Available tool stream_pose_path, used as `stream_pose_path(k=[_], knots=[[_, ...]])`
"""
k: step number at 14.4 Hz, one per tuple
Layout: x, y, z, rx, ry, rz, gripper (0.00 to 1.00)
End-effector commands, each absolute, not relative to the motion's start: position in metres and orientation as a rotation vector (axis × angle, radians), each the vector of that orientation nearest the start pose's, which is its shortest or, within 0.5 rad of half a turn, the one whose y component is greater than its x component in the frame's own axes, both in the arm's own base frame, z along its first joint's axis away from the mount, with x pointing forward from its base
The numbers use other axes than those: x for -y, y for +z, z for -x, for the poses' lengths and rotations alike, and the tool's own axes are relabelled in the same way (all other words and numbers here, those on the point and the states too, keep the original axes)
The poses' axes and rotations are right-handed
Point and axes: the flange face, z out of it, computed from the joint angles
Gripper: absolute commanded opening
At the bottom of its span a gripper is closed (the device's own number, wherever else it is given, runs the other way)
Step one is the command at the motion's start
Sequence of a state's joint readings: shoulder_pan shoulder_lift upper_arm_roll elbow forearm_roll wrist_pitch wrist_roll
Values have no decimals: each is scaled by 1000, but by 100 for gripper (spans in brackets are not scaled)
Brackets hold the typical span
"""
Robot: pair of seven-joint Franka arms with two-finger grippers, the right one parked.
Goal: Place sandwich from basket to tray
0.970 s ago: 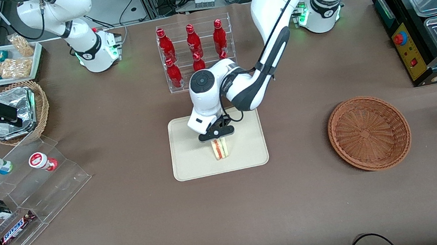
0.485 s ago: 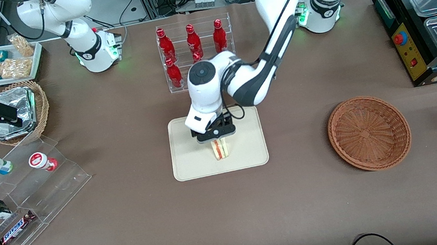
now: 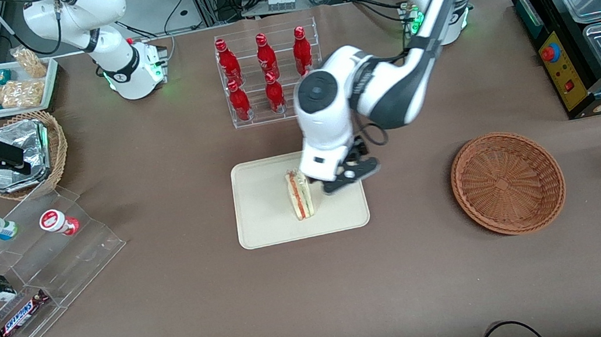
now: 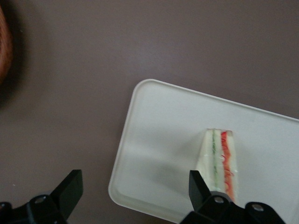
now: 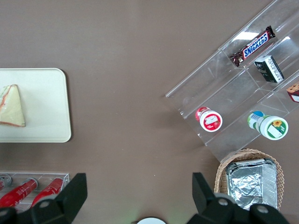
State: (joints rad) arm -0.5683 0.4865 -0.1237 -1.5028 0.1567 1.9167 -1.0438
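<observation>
1. Sandwich [image 3: 299, 194]: you see it standing on the tray [image 3: 266, 220], long axis running toward the front camera.
2. Gripper [image 3: 349, 174]: fingers wide, empty (well above and off to one side of the sandwich).
3. Basket [image 3: 507, 182]: vacated.

Six red bottles [image 3: 263, 74] stood in a clear acrylic rack [image 3: 276, 114] — a Snickers bar [image 3: 22, 315] lay on tiered clear acrylic steps [image 3: 82, 246].

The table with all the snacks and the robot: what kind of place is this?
Probably a lab mock-up of a snack shop: red bottles in a clear rack, a Snickers bar on an acrylic shelf, equipment racks. The open tool hangs over the cream-beige rectangular tray.
</observation>
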Motion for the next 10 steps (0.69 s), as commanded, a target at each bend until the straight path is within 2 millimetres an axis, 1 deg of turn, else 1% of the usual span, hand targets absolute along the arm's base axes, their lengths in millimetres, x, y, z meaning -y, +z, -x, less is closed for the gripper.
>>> stream_pose_path(k=[1,2,4,6,8,10], knots=[[353,394,-536,359,25,2991,100],[332,400,-538,332,31,2993,100],[295,414,-536,237,45,2995,100],[257,424,-534,181,57,2994,100],[224,439,-537,151,103,3009,100],[192,462,-537,60,169,3048,100]])
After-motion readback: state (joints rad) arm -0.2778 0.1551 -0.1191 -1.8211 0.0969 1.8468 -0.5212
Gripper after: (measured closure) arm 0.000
